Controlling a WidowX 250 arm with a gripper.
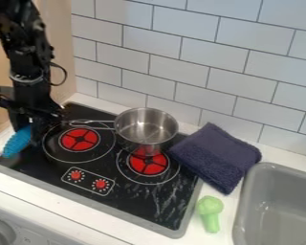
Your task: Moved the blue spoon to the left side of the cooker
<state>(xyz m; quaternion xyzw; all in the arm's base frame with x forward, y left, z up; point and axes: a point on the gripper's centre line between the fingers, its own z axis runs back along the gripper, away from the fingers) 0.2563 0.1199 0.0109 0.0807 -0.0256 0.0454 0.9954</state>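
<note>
Step in hand: placement. The black two-finger gripper (27,135) is at the left edge of the black glass cooker with a grey rim (143,203). Its jaws are closed on the upper end of a bright blue, ridged, oval-ended piece, taken to be the spoon (17,142). The spoon is tilted, its free end pointing down toward the cooker's front left corner. Whether that end bears on the surface cannot be told.

Task status: the spoon is already at the specified side, so transport is judged complete or nearly so. Release remains.

Next move:
1. Lower the spoon until it is supported along the cooker's left edge.
2. Spread the jaws only after support is confirmed; a release while tilted may let the spoon roll or slide off the rim.
3. Raise the gripper straight up.

Caution: the shiny steel saucepan (146,131) stands toward the back right of the cooker, and its wire handle (92,125) points left, ending near the gripper. A sideways retreat to the right could catch the handle and turn the pan. The folded navy cloth (216,155), at the cooker's right edge, is well apart and needs no handling.
</note>
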